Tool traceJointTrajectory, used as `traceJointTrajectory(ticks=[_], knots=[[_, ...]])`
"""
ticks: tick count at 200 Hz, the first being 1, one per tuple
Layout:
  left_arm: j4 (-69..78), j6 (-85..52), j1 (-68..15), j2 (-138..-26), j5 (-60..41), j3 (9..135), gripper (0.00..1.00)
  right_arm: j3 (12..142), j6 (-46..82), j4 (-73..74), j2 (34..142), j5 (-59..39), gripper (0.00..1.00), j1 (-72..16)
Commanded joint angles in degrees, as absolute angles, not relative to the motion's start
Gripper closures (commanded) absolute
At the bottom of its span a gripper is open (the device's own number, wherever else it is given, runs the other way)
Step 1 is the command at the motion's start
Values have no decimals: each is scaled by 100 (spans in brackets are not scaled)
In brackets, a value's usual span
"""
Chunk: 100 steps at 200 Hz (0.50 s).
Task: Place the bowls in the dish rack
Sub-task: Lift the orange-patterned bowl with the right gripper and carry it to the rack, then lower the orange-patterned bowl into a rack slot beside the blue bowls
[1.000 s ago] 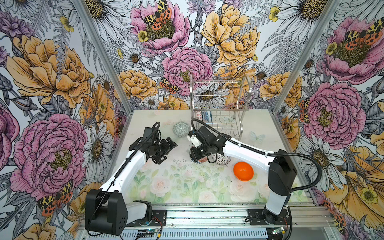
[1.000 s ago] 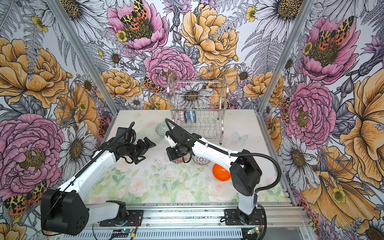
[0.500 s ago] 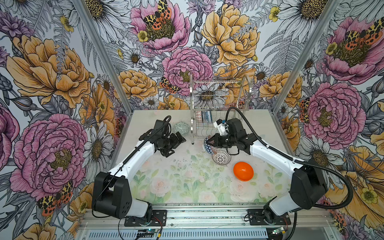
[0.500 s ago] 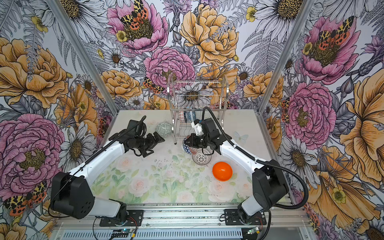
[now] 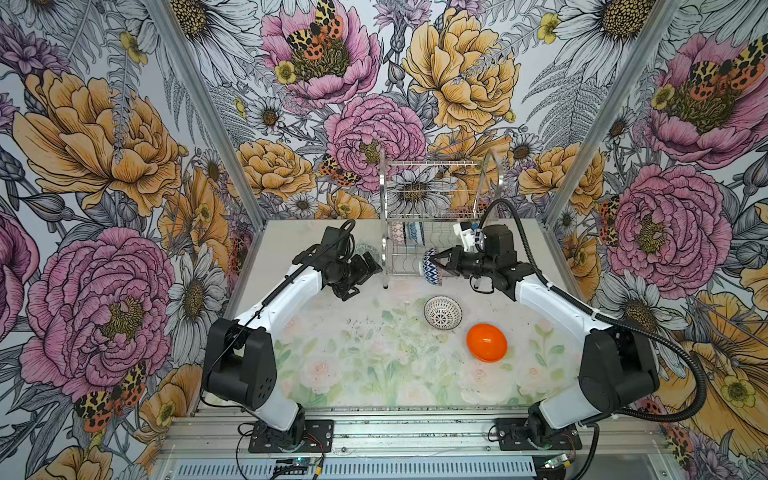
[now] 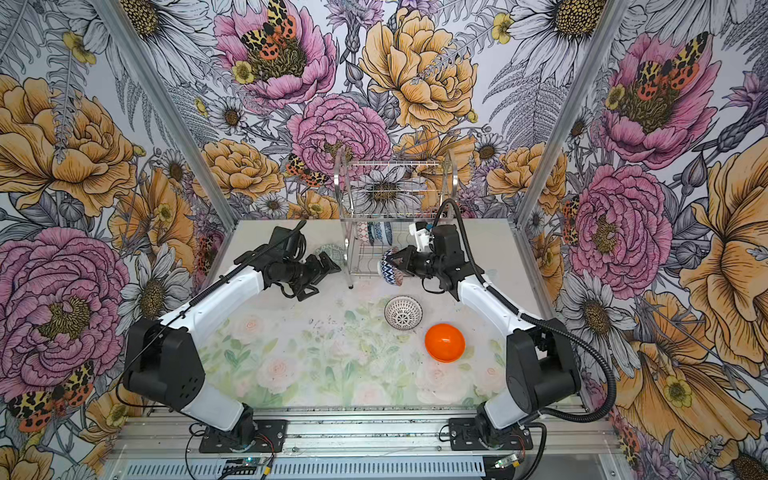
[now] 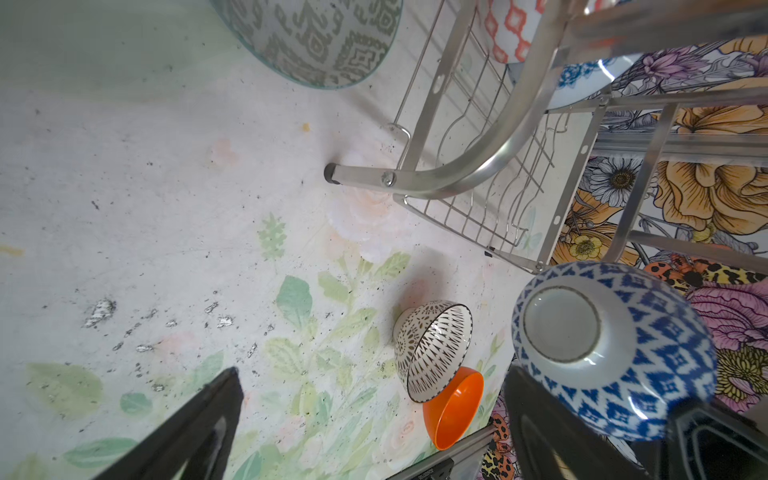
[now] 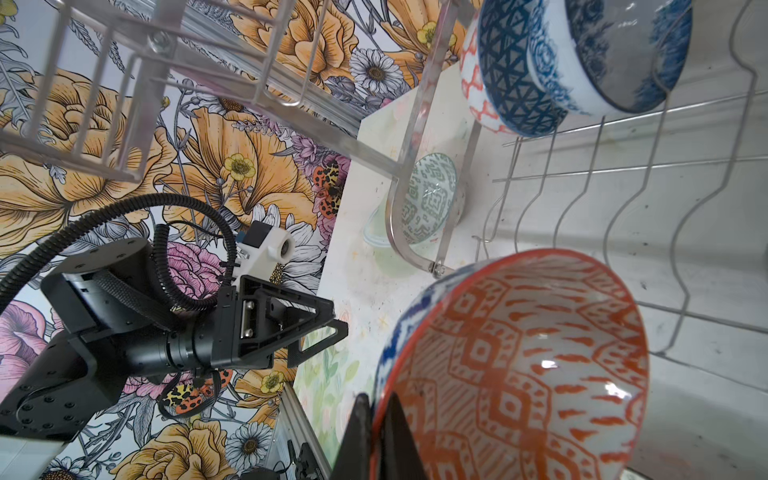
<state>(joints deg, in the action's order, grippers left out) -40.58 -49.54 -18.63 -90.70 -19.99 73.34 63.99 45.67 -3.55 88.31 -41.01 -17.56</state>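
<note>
My right gripper is shut on the rim of a bowl, blue-patterned outside and orange inside. It holds this bowl on edge at the front of the dish rack, higher than the lower tier. An orange-white bowl and a blue bowl stand in that tier. My left gripper hangs open and empty left of the rack, just in front of the grey-green bowl. The black-and-white lattice bowl and the plain orange bowl rest on the table.
The rack's tubular leg stands between my two grippers. Flowered walls close in the table on three sides, and the rack stands close to the back one. A metal rail runs along the front edge.
My right gripper carried the blue-and-orange bowl from mid-table up and back to the rack's front. The left gripper moved back toward the grey-green bowl and stayed open.
</note>
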Motion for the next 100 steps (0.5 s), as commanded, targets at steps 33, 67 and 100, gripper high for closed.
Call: traceJointTrajectory(ticks=[33, 67, 100], knots=[[-4001, -4849, -1951, -9429, -2029, 7834, 1, 6381, 4627, 404, 9180, -4401, 100, -1531], [-4012, -4790, -2015, -9685, -2110, 8060, 1, 6388, 4780, 762, 9428, -4348, 100, -1431], [-4056, -4764, -2030, -9893, -2154, 8256, 1, 6499, 4915, 992, 9655, -4385, 100, -1380]])
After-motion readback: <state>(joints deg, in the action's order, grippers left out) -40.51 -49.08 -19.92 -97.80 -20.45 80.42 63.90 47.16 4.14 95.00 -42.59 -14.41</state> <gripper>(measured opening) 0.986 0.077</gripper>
